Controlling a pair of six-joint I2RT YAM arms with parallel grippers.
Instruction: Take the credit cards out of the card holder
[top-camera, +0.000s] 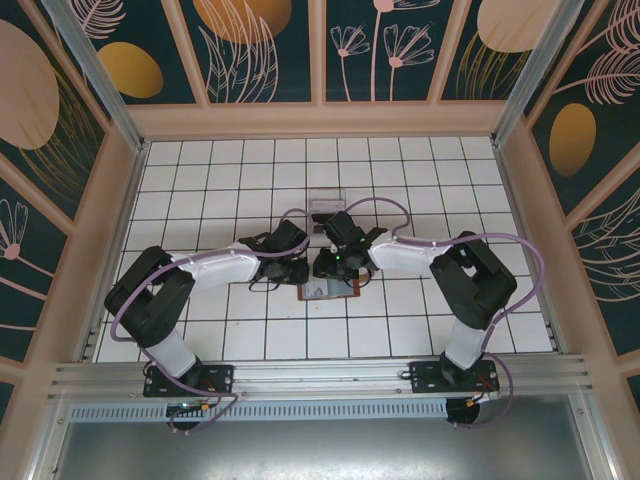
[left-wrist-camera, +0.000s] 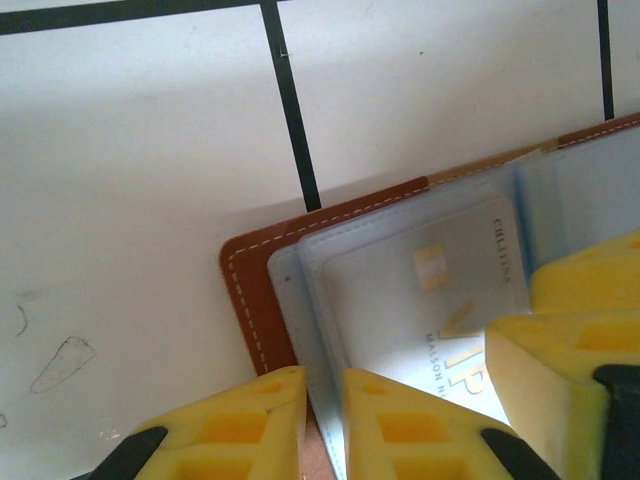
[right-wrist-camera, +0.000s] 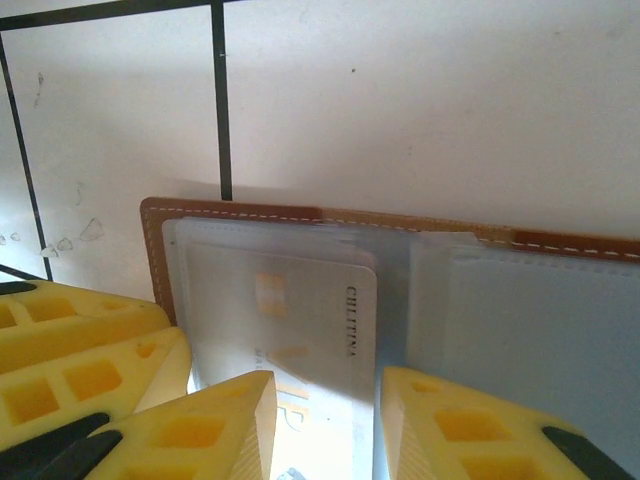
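The arms cover most of the card holder (top-camera: 328, 291) from above; it lies open on the tiled table (top-camera: 230, 190) between them. We make out one pale card (right-wrist-camera: 300, 320) tucked inside, and we cannot count any behind it. Both arms reach inward and down. The left gripper (left-wrist-camera: 323, 380) seems nearly closed on the holder's edge. The right gripper (right-wrist-camera: 327, 380) has its jaws parted over the card.
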